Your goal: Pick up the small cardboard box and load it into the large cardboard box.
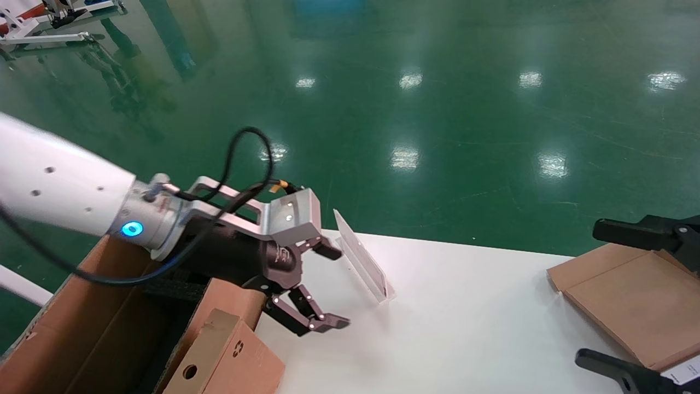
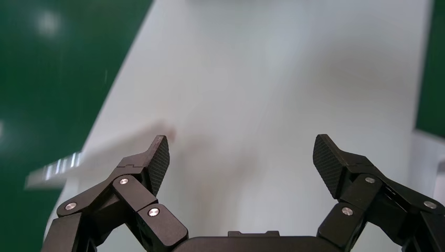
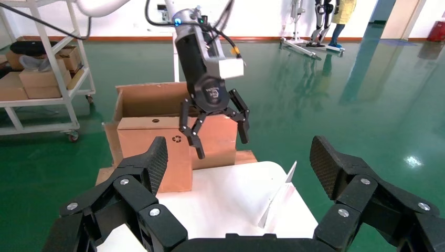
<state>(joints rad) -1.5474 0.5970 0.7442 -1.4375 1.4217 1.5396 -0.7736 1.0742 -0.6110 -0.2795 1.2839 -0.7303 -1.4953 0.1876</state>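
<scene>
The small cardboard box (image 1: 229, 355), with a round hole and a recycling symbol, leans tilted against the right flap of the large cardboard box (image 1: 82, 328) at the table's left end. It also shows in the right wrist view (image 3: 155, 157), in front of the large cardboard box (image 3: 147, 100). My left gripper (image 1: 334, 288) is open and empty, just right of and above the small box, over the white table (image 1: 465, 328). The left wrist view shows its fingers (image 2: 157, 157) spread over bare table. My right gripper (image 1: 588, 294) is open and empty at the far right.
A flat brown cardboard box with a white label (image 1: 640, 301) lies at the table's right end, between the right gripper's fingers. A white folded stand (image 1: 363, 262) stands near the table's back edge. Green floor lies beyond; a shelf cart (image 3: 42, 79) stands far off.
</scene>
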